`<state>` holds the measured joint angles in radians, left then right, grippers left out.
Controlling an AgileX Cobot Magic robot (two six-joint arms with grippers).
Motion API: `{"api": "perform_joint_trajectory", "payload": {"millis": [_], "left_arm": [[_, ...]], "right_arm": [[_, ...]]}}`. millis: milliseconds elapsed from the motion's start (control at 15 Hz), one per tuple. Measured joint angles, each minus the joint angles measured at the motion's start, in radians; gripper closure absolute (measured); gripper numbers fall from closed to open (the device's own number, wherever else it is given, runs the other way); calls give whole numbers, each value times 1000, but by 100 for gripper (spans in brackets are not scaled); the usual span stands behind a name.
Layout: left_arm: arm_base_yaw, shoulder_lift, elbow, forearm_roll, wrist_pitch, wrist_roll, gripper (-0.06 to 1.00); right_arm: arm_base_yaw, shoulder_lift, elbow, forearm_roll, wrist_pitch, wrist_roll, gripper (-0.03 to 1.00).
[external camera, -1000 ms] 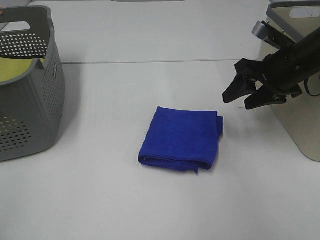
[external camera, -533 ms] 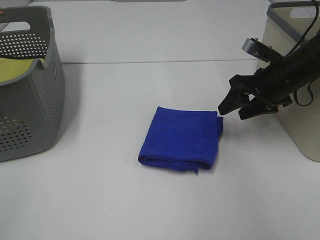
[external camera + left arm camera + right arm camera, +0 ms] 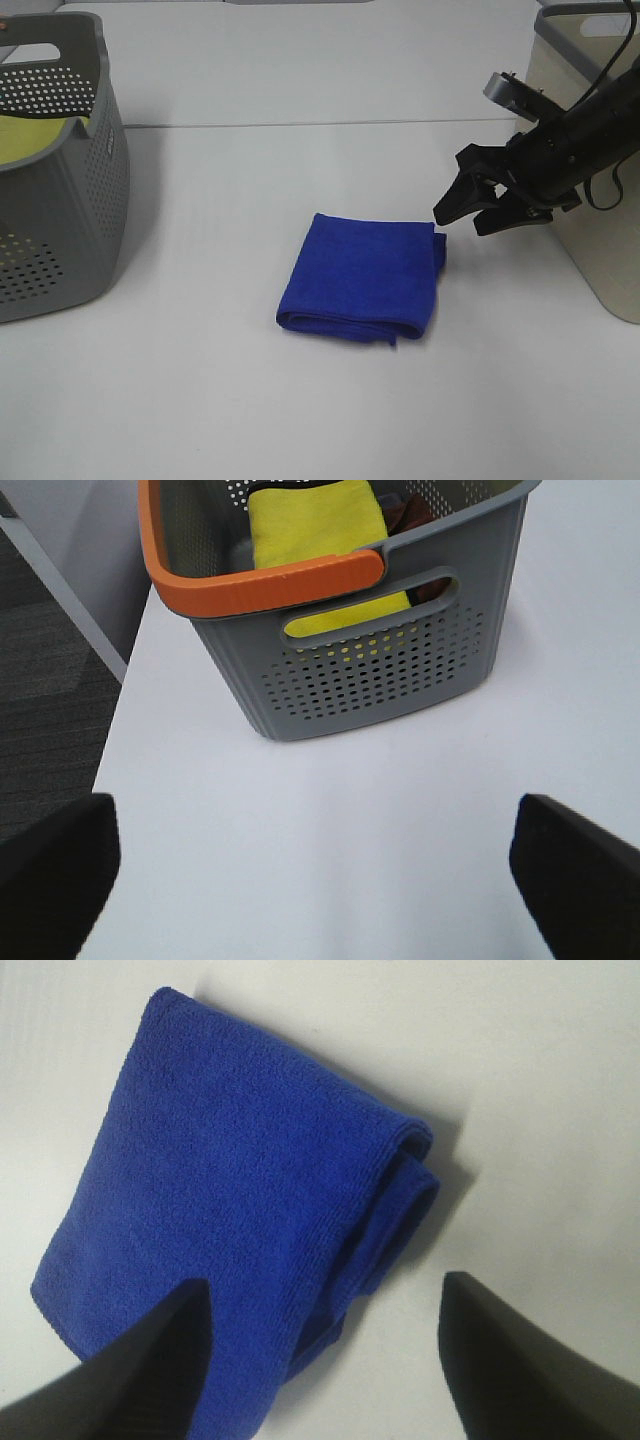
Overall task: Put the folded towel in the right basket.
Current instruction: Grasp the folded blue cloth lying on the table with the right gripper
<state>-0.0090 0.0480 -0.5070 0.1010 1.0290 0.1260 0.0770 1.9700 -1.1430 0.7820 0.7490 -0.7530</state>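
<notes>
Folded towel [image 3: 362,277]: flat, middle of desk [image 3: 250,400]. Right tool [image 3: 461,224]: spread wide beside the towel corner facing the desk's right edge, seemingly readied to pinch.

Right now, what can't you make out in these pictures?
Right basket: its inside; the high view's edge cuts it off, and the right arm covers part.
Left basket: dark items beside the yellow cloth; the left wrist view's edge cuts them.
Left claw: only blurred tips in its wrist view; absent from the high view.
Right claw: its height above the towel; no view shows the gap.
</notes>
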Motion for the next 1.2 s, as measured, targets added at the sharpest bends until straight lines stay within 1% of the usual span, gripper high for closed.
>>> {"api": "perform_joint_trajectory", "payload": {"millis": [267, 533, 800, 867, 933, 1067, 1133, 1200], "left_arm": [[0, 0, 0, 0, 0, 0, -4], [0, 0, 0, 0, -1, 0, -4], [0, 0, 0, 0, -1, 0, -4], [0, 0, 0, 0, -1, 0, -4], [0, 0, 0, 0, -1, 0, -4], [0, 0, 0, 0, -1, 0, -4], [0, 0, 0, 0, -1, 0, -4], [0, 0, 0, 0, -1, 0, -4]], "right_arm": [[1, -44, 18, 13, -6, 0, 32], [1, -166, 19, 18, -55, 0, 32], [4, -190, 19, 17, -29, 0, 33], [34, -190, 20, 11, -25, -15, 34], [84, -190, 20, 8, -46, -23, 35], [196, -190, 20, -32, -114, -19, 36], [223, -188, 20, -56, -144, 19, 36], [227, -185, 20, -72, -157, 54, 36]]}}
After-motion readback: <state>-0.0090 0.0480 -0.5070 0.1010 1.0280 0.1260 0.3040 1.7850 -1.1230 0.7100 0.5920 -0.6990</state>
